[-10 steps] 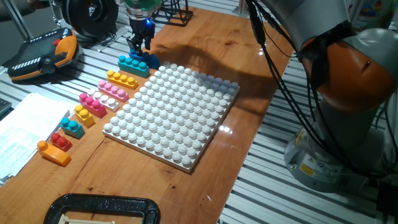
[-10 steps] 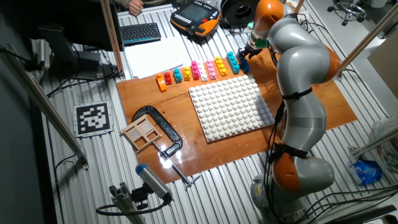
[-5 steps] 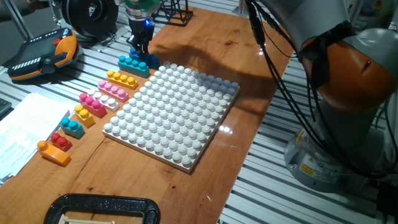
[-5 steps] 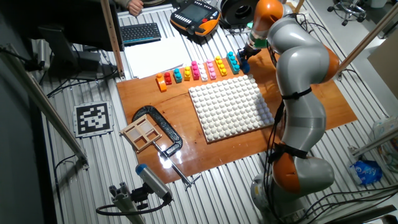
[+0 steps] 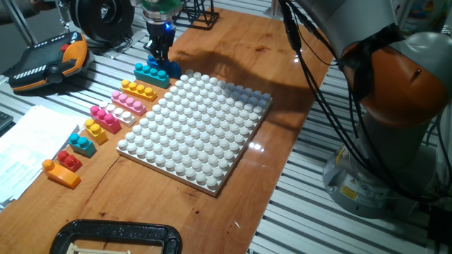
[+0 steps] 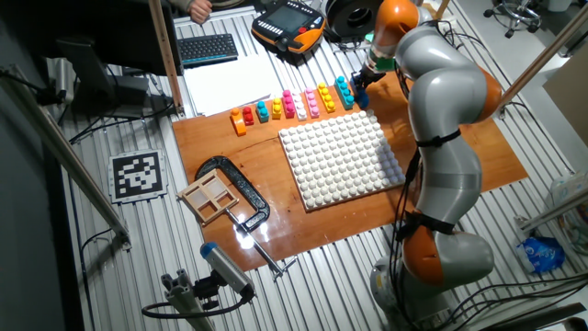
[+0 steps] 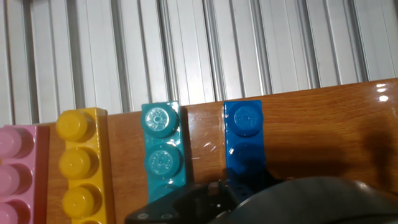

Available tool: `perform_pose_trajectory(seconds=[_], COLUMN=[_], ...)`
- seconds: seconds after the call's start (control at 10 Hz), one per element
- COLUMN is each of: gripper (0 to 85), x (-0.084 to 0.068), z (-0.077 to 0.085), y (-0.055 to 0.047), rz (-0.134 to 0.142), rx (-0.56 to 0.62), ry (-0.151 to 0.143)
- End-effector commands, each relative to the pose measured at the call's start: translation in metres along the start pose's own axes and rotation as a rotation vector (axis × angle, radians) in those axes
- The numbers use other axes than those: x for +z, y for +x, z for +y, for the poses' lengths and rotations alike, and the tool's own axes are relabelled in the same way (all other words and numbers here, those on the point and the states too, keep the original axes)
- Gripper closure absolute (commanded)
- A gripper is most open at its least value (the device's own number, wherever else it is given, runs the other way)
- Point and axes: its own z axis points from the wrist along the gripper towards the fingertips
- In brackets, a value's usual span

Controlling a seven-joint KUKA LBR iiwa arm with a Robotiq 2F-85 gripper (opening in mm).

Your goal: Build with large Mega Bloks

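Gripper (image 5: pixel 159 55) down on dark blue brick (image 7: pixel 243 134) at far end of row, beside cyan brick (image 7: pixel 163 149) | jaws appeared clenched on it, fingertips hidden in hand view | advice: lift straight up, clear cyan neighbour, then carry to white stud baseplate (image 5: pixel 194 127).

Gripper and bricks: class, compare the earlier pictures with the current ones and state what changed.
A second ago the gripper looked open above the dark blue brick; it has since narrowed onto that brick. The cyan brick, the other bricks and the white baseplate stayed put.
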Motion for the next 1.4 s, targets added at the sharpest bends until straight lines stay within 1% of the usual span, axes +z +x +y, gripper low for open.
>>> perform_pose_trajectory(seconds=[0.0, 0.2, 0.5, 0.6, 0.8, 1.0, 1.2, 1.3], gripper=[85.0, 85.0, 85.0, 85.0, 85.0, 85.0, 85.0, 85.0], x=[-0.001, -0.005, -0.023, -0.031, -0.052, -0.067, -0.074, -0.075], z=[-0.002, -0.002, -0.001, 0.000, 0.006, 0.011, 0.019, 0.022], y=[0.000, 0.000, 0.005, 0.009, 0.019, 0.033, 0.050, 0.059], rz=[0.005, 0.003, 0.006, 0.012, 0.018, 0.020, 0.014, 0.007], rx=[-0.006, -0.013, -0.013, -0.009, 0.004, 0.012, 0.030, 0.036], ry=[-0.008, -0.005, -0.001, -0.007, 0.000, 0.014, 0.029, 0.030])
